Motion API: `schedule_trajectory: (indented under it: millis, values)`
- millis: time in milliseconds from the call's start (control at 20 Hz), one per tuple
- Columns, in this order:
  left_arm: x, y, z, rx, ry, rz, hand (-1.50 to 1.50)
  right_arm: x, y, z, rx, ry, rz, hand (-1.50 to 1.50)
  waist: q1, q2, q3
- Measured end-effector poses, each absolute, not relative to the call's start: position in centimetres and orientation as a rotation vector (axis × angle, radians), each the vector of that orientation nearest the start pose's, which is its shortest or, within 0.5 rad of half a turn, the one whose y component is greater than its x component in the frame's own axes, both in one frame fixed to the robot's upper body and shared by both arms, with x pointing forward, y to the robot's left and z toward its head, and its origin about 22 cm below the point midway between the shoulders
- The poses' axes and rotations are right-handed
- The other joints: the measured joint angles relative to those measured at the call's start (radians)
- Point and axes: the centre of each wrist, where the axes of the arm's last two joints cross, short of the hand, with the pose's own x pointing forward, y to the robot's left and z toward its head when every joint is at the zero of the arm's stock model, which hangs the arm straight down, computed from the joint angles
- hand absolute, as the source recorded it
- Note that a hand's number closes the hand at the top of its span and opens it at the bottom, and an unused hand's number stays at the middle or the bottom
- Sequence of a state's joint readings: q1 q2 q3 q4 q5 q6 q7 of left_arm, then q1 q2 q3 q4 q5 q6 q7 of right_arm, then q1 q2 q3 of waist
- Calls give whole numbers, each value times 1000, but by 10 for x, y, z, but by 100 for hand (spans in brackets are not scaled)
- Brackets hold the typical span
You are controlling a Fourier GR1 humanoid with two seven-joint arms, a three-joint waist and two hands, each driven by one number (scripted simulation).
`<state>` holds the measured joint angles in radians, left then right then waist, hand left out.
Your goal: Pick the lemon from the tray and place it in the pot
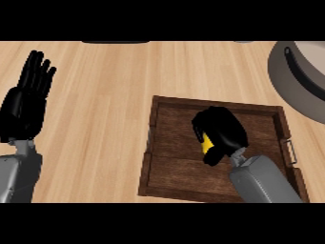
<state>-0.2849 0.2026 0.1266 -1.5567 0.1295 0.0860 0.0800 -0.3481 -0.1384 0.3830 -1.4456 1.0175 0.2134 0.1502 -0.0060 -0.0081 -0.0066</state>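
A dark wooden tray lies on the counter right of centre. Over its middle my right hand is curled round the yellow lemon, of which only a sliver shows under the thumb side. I cannot tell whether the lemon rests on the tray or is lifted. The grey pot stands at the upper right edge, partly cut off, with a dark handle across its rim. My left hand rests open at the far left, fingers pointing up.
Light wooden counter surrounds the tray. The tray has a small metal handle on its right side. Two dark objects are cut off at the top edge.
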Motion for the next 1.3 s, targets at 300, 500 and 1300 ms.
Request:
schedule_trajectory:
  millis: [300,500,1300]
  values:
    - [304,258,83,75,-1778,15,0,344,-118,80,-929,-1345,1079,150,48,23,5]
    - [307,250,84,52,-1786,-2,0,377,-116,111,-1149,-1266,846,150,73,33,5]
    - [307,255,79,77,-1774,26,0,449,-173,185,-1752,-1107,238,150,40,19,6]
